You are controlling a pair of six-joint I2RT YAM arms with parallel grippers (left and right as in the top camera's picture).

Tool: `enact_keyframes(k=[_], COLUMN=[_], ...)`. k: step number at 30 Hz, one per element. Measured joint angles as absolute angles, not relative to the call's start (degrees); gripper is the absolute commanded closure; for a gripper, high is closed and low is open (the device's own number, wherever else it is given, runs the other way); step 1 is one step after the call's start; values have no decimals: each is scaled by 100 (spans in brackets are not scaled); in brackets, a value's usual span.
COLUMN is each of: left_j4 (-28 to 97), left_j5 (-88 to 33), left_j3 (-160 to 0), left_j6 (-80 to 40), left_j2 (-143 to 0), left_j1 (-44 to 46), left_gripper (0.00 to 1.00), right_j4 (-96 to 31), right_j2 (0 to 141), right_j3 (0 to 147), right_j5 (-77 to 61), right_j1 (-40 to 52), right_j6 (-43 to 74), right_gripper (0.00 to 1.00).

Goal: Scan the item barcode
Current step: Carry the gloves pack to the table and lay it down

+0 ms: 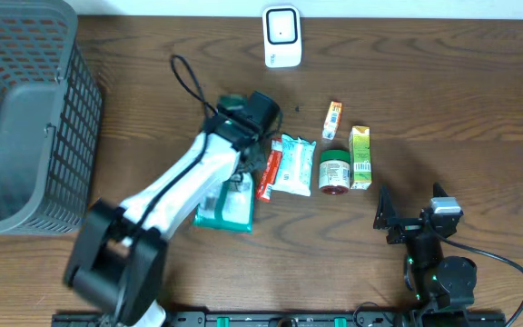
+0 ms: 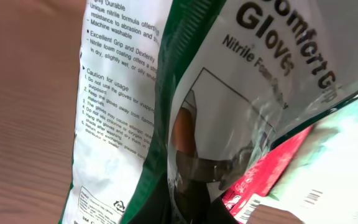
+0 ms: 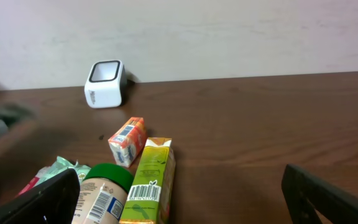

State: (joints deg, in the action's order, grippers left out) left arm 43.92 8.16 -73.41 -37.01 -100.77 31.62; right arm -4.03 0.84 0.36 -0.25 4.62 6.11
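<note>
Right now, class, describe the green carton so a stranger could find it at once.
Find the white scanner at the far edge of the table; in front of it lies a cluster of packets. The green carton is at its right end, beside the green-lidded jar. It alone is a long lime-green box.

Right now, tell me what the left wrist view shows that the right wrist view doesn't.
Left wrist only: a close-up of the glove package, its printed text readable. Right wrist only: the white scanner, orange carton, green-lidded jar, green carton with its barcode, and the right arm's open fingers. Both: the brown table.
</note>
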Motion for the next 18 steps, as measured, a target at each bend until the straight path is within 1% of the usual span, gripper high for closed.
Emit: enact_keyframes(k=[3, 7, 9, 11, 12, 13, 15, 16, 18], left_j4=[4392, 4381, 4322, 4224, 4174, 4154, 4150, 4154, 4147], left_j5=[1092, 1245, 1267, 1286, 1288, 1288, 1297, 1308, 1323], left_j3=[-7341, -7341, -7341, -7338, -7332, -7325, -7312, -7310, -7310], left_j6=[-3627, -3597, -3594, -3579, -3566, -3573, -3544, -3540, -3476], left_j2=[-9843, -9981, -10123, -10276, -10350, -10403, -10462, -10464, -10455], left_j1=[3162, 3162, 3162, 3162, 3162, 3159, 3157, 3153, 3124], left_gripper=[91, 91, 88, 81, 70, 52, 28, 23, 18], right_j4=[-405, -405, -403, -405, -405, -405, -403, -403, -405], right_j2=[84, 84, 84, 84, 84, 84, 84, 84, 84], right_j3=[36, 36, 36, 36, 36, 36, 36, 36, 36], right_j5=[-25, -25, -25, -25, -25, -25, -25, -25, -25], right_j1=[462, 462, 462, 462, 462, 462, 462, 462, 462], right_j6=[611, 611, 611, 611, 611, 611, 611, 611, 611], right_gripper=[1, 1, 1, 1, 1, 1, 1, 1, 1])
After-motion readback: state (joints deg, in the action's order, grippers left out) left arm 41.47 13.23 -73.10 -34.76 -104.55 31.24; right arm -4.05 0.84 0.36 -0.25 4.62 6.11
